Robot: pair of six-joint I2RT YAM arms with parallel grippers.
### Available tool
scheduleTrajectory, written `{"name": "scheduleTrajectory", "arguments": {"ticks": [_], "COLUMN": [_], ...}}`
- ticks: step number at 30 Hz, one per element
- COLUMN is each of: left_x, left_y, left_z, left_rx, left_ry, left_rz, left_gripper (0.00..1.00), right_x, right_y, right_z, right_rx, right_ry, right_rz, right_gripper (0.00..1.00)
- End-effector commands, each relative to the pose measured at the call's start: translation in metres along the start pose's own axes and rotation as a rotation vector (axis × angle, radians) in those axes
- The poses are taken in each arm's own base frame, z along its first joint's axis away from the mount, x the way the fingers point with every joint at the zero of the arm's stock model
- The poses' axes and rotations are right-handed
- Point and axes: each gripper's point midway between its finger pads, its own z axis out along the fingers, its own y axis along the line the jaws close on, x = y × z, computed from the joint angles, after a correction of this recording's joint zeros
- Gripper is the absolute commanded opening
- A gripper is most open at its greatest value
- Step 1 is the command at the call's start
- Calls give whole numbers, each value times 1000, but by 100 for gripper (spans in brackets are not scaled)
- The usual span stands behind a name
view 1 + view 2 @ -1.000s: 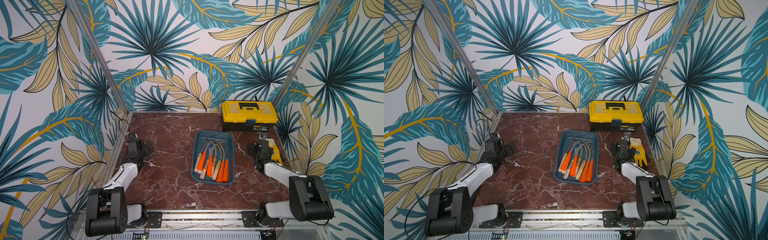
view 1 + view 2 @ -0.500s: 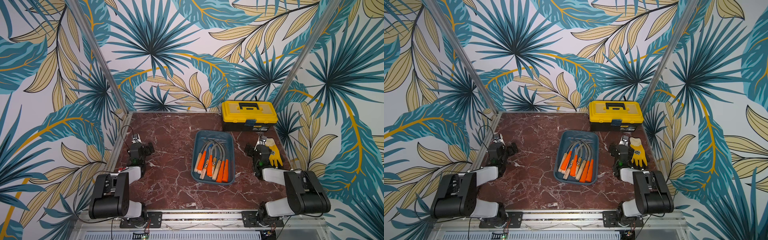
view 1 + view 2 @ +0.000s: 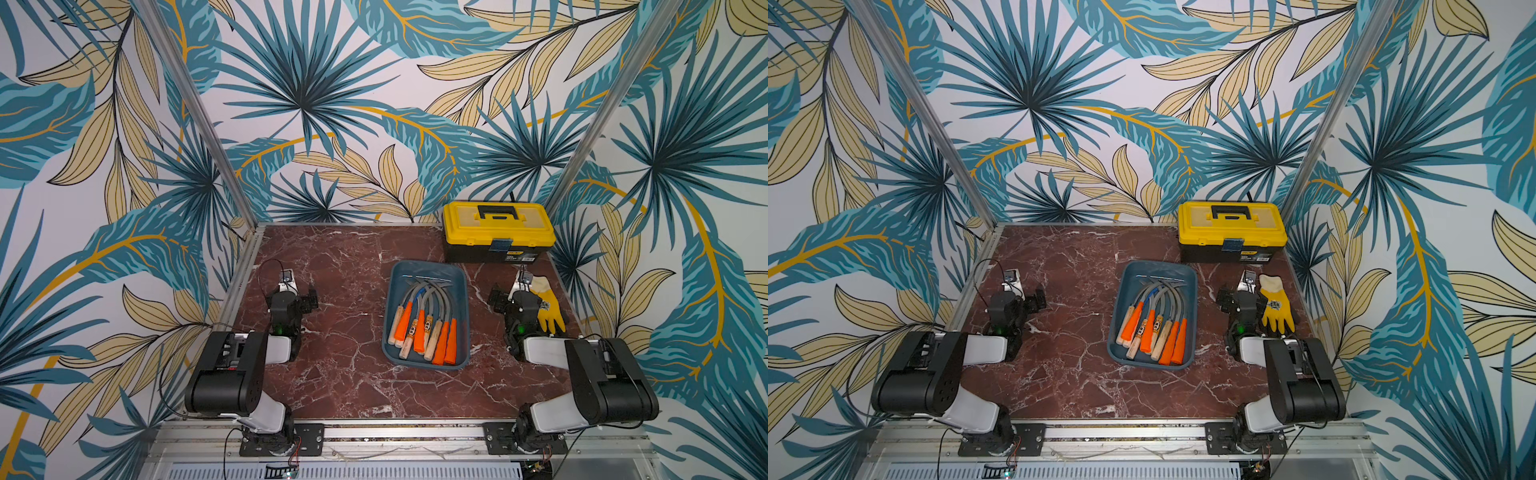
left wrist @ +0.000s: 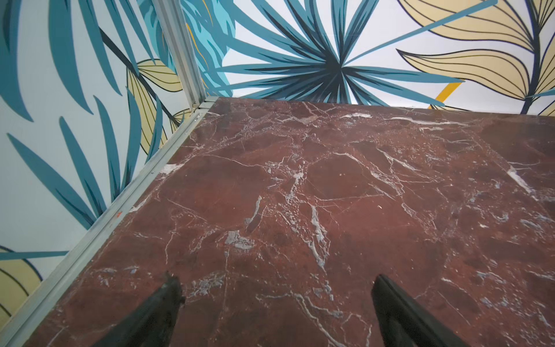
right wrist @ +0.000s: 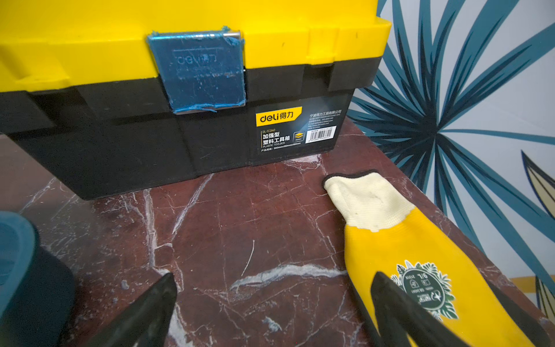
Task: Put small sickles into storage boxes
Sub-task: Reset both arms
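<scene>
Several small sickles, with curved grey blades and orange or pale wood handles, lie side by side in the dark teal storage box at mid-table. My left gripper hovers near the left edge, open over bare marble. My right gripper sits right of the box, open with nothing between its fingers. One of its fingertips overlaps a yellow glove. A corner of the storage box shows in the right wrist view.
A yellow-and-black toolbox, lid shut, stands at the back right behind the storage box. A yellow glove lies by the right edge beside my right gripper. Metal rails and patterned walls bound the table.
The big black links of both arms have moved up and away from the front rail. The grippers stayed open. The storage box and sickles have not moved.
</scene>
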Motion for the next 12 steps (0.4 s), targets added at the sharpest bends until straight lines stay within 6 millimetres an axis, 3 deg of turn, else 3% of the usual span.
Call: {"name": "scheduleTrajectory", "arguments": {"ticks": [1,12], "left_x": [-13,-13], "left_y": [1,-7], "left_z": [0,0], "left_rx": [-6,31], "left_ry": [-52,-50], "left_rz": [9,27], "left_gripper": [100,99], "right_x": [-4,-4], "right_y": [0,0], "right_z": [-1,-2], "right_rx": [-7,-7], "right_ry": [-19,-19], "right_rz": [2,1], "right_gripper": [100,99]}}
